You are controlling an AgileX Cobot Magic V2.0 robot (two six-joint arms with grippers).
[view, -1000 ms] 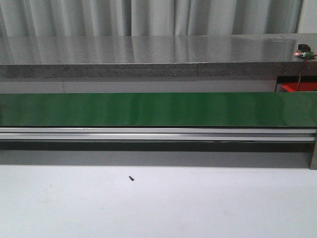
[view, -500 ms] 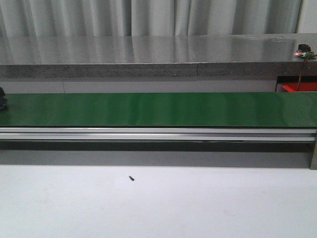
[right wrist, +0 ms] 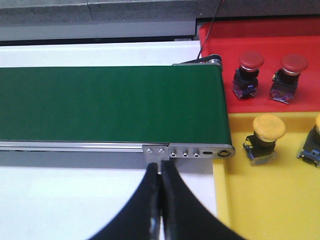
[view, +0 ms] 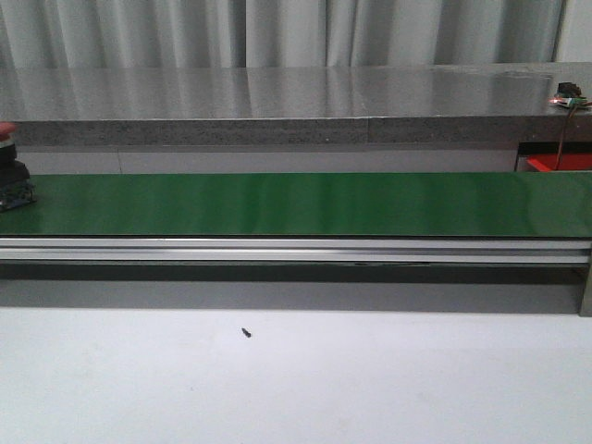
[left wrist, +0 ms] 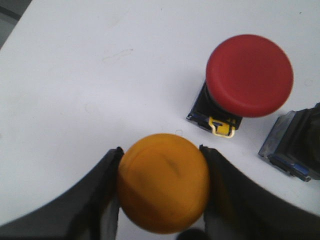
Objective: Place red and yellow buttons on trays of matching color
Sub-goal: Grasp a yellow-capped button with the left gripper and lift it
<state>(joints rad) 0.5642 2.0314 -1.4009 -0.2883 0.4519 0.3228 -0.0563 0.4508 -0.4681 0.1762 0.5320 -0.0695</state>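
In the left wrist view, my left gripper (left wrist: 160,150) is shut on the cap of a yellow button (left wrist: 164,185), just above the white table. A red button (left wrist: 248,75) stands on the table close beside it. Another red button (view: 11,171) rides the far left end of the green belt (view: 296,203) in the front view. My right gripper (right wrist: 161,172) is shut on nothing, in front of the belt's end. Beyond that end lie the red tray (right wrist: 300,30), holding two red buttons (right wrist: 250,62), and the yellow tray (right wrist: 280,200), holding two yellow buttons (right wrist: 268,127).
A black and blue button base (left wrist: 295,145) sits next to the red button by my left gripper. A small dark screw (view: 246,332) lies on the white table in front of the belt. A grey counter (view: 296,102) runs behind the belt.
A red button has come into the front view at the belt's left end and moved a little to the right. Nothing else in that view has moved.
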